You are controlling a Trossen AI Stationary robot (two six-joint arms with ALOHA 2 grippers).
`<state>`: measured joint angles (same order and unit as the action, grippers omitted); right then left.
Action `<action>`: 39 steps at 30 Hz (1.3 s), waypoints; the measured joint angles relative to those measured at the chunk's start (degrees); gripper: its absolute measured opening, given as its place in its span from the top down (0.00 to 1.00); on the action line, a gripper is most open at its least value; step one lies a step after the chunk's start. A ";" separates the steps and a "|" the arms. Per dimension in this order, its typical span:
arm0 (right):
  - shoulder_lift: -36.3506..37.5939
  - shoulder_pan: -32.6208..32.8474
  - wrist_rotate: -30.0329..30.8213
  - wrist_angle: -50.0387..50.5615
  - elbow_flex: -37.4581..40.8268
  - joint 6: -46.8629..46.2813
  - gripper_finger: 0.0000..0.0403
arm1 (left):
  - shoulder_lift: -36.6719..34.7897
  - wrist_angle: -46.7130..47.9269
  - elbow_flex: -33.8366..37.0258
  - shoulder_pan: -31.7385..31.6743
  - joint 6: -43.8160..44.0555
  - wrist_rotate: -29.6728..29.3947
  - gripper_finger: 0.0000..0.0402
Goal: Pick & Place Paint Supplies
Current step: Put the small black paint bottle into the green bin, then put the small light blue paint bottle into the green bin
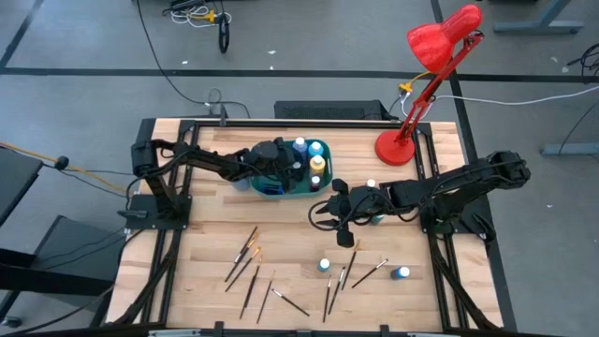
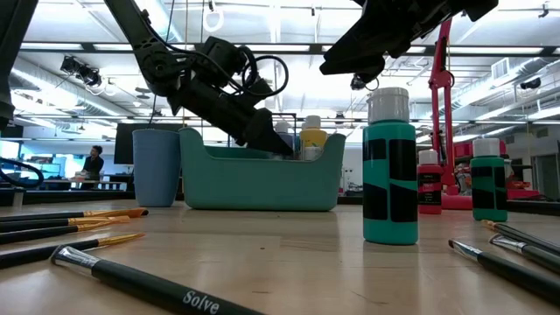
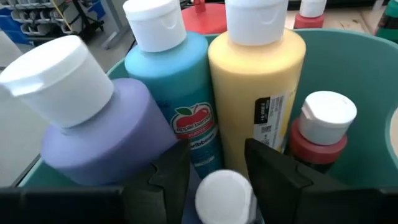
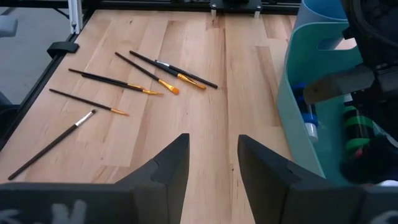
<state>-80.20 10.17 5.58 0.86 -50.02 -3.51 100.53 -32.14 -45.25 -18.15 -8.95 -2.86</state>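
Left gripper (image 1: 281, 178) reaching into teal bin (image 1: 292, 193) at about 12 o'clock of table (image 1: 206, 234), fingers (image 3: 168, 180) standing slightly apart around white cap (image 3: 225, 194) of a bottle down in the bin, not visibly clamping it. Sitting upright in bin beside it: purple bottle (image 3: 99, 134), light blue bottle (image 3: 180, 99), yellow bottle (image 3: 258, 87), small red bottle (image 3: 320, 134). Blue cup (image 2: 156, 166) standing touching bin's end. Right gripper (image 1: 329, 212) hovering above table just at 5 o'clock of bin, fingers (image 4: 168, 165) apart, holding nothing, bare wood showing between them. Teal bottle (image 2: 390, 166) standing upright on table toward 5 o'clock, another small bottle (image 1: 403, 272) standing farther at 4 o'clock, one more (image 1: 324, 266) near centre bottom. Dark-handled brushes (image 1: 245, 262) lying scattered across 6 to 7 o'clock area of table, more brushes (image 1: 360, 271) around 5 o'clock, all flat on wood, well apart from bin. Red lamp (image 1: 412, 103) standing at 2 o'clock corner.
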 joint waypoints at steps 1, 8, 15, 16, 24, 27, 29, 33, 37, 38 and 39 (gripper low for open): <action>0.00 0.00 0.00 0.00 0.00 0.00 0.66 | -0.02 0.02 0.00 0.00 0.00 -0.08 0.59; 0.00 0.00 0.00 0.02 0.00 0.00 0.66 | -0.02 0.13 0.00 0.00 0.04 -1.02 0.59; 0.00 0.00 0.03 0.00 0.00 -0.04 0.66 | -4.55 3.19 -0.01 0.59 2.61 0.47 0.60; -0.01 0.00 0.24 0.00 0.00 -0.38 0.66 | -5.78 4.51 -0.02 0.85 2.69 1.02 0.61; -2.89 0.28 1.08 -2.55 0.00 0.02 0.61 | -16.54 14.12 -0.02 4.39 2.76 3.99 0.65; -3.94 0.35 -0.55 -4.10 0.00 -0.13 0.58 | -20.25 18.16 0.02 6.10 4.20 4.02 0.66; -4.48 0.38 -5.16 -6.01 0.00 -0.14 0.56 | -22.63 21.21 0.00 7.33 5.68 4.02 0.66; -5.49 1.83 -16.26 -10.14 -0.13 -0.55 0.54 | -28.11 29.20 0.00 9.43 8.17 4.03 0.66; -9.44 5.94 -17.55 -13.69 0.58 2.32 0.55 | -34.10 37.80 0.02 11.41 9.02 4.01 0.66; -10.54 6.76 -17.75 -14.35 0.70 3.66 0.55 | -35.46 39.29 0.04 11.92 9.34 4.01 0.66; -11.75 7.47 -17.82 -15.94 0.61 4.77 0.56 | -36.59 39.65 -0.02 12.42 9.90 4.01 0.66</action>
<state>-91.95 17.64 -12.24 -15.07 -49.41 1.26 63.94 7.52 -45.28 -5.74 0.95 1.15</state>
